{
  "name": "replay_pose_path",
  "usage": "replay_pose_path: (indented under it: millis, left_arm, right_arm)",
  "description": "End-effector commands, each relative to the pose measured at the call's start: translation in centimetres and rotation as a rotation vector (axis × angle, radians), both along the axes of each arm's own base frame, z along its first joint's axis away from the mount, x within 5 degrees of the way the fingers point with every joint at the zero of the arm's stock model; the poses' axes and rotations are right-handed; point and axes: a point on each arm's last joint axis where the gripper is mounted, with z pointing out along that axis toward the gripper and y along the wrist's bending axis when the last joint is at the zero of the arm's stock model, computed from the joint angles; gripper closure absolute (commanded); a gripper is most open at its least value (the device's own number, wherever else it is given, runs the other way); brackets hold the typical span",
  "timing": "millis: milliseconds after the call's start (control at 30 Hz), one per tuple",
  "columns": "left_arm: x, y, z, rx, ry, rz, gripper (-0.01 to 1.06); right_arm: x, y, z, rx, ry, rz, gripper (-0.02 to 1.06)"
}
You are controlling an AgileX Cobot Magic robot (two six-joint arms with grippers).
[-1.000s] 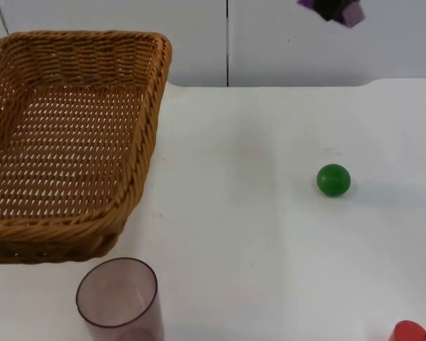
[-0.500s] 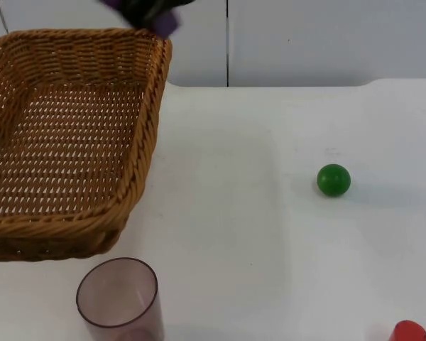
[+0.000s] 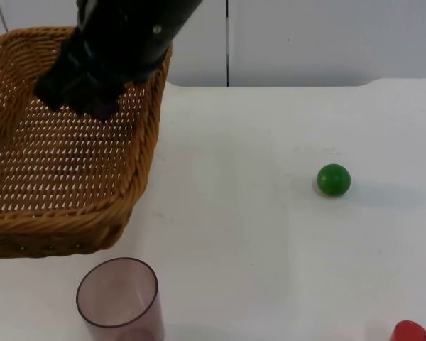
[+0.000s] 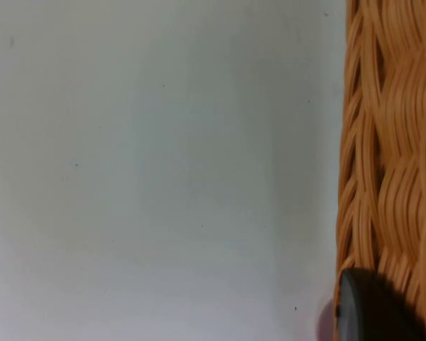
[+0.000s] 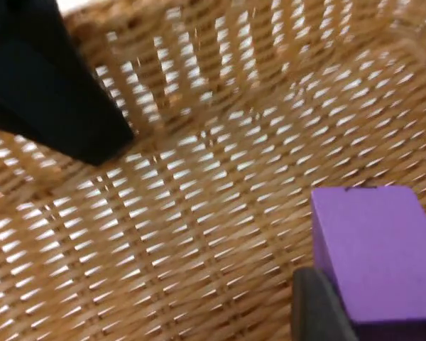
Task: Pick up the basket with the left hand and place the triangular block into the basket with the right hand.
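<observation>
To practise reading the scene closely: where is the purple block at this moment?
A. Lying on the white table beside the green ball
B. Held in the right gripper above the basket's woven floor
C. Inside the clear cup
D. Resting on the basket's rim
B: the right wrist view shows the purple block at the right gripper, with the basket floor behind it.

Even, bright diffuse light; no glare on white table (image 3: pixel 270 234). Green ball (image 3: pixel 334 180) cast a soft shadow to its right. Right wrist view motion-blurred across basket (image 5: pixel 199 213) weave; purple block (image 5: pixel 376 256) stayed fairly crisp. Left wrist view soft, washed pale.
</observation>
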Motion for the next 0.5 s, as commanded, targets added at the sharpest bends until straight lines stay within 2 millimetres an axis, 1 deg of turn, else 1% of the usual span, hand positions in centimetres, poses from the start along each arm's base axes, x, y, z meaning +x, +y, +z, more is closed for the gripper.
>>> replay_pose_path:
  millis: [0,33,67,100,133,200,233,267,333,400,433,467]
  left_arm:
    - [-0.1,-0.2,0.5,-0.035,-0.016,0.014,1.05]
    - [0.0,-0.2,0.5,-0.036,-0.016,0.015,1.05]
    - [0.0,-0.2,0.5,-0.036,-0.016,0.015,1.05]
    - [0.0,-0.2,0.5,-0.036,-0.016,0.015,1.05]
    - [0.0,-0.2,0.5,-0.036,-0.016,0.015,1.05]
    - [0.0,-0.2,0.5,-0.036,-0.016,0.015,1.05]
    - [0.0,-0.3,0.5,-0.038,-0.018,0.015,1.05]
    - [0.0,-0.3,0.5,-0.038,-0.018,0.015,1.05]
    - [0.0,-0.3,0.5,-0.042,-0.019,0.018,1.05]
    - [0.0,-0.3,0.5,-0.042,-0.022,0.018,1.05]
    - [0.0,-0.3,0.5,-0.042,-0.022,0.018,1.05]
    - [0.0,-0.3,0.5,-0.042,-0.022,0.018,1.05]
  right_arm:
    - [0.0,0.5,0.2,0.021,-0.007,0.002,0.78]
    - [0.0,0.5,0.1,0.021,-0.004,-0.001,0.69]
    - [0.0,0.5,0.1,0.021,-0.004,-0.001,0.69]
    - [0.0,0.5,0.2,0.026,-0.002,-0.002,0.58]
    - [-0.1,0.5,0.2,0.034,0.005,-0.004,0.44]
    - [-0.2,0.6,0.7,0.059,0.01,-0.008,0.29]
    - [-0.3,0.5,1.3,0.073,0.007,-0.009,0.23]
    - [-0.3,0.5,1.3,0.073,0.007,-0.009,0.23]
    - [-0.6,-0.1,3.3,0.108,-0.025,-0.011,0.19]
    - [-1.1,-0.8,5.7,0.145,-0.058,-0.012,0.18]
    - [-1.1,-0.8,5.7,0.145,-0.058,-0.012,0.18]
    - [-1.5,-1.7,7.9,0.176,-0.085,-0.016,0.18]
